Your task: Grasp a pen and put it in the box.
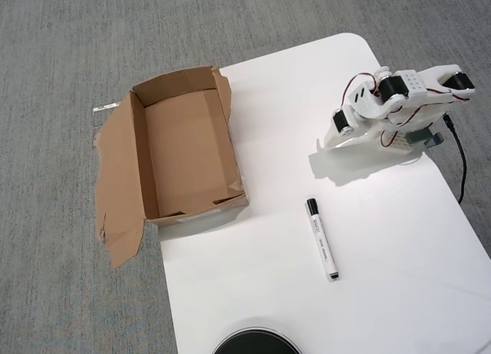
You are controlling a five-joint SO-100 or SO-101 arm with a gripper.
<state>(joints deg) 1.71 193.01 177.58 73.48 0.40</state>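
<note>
The pen (322,239), white with a black cap, lies flat on the white table (399,269) right of centre in the overhead view, cap end pointing away from the bottom edge. The box (188,150), brown cardboard with torn flaps spread out, sits open and empty at the table's left edge, well left of the pen. My gripper (328,141) belongs to the folded white arm at the upper right. It rests low over the table above the pen, apart from it, with its fingers together and nothing held.
A black round object (257,343) shows at the bottom edge. A black cable (461,163) runs along the table's right side. Grey carpet (69,54) surrounds the table, and the box overhangs the left table edge.
</note>
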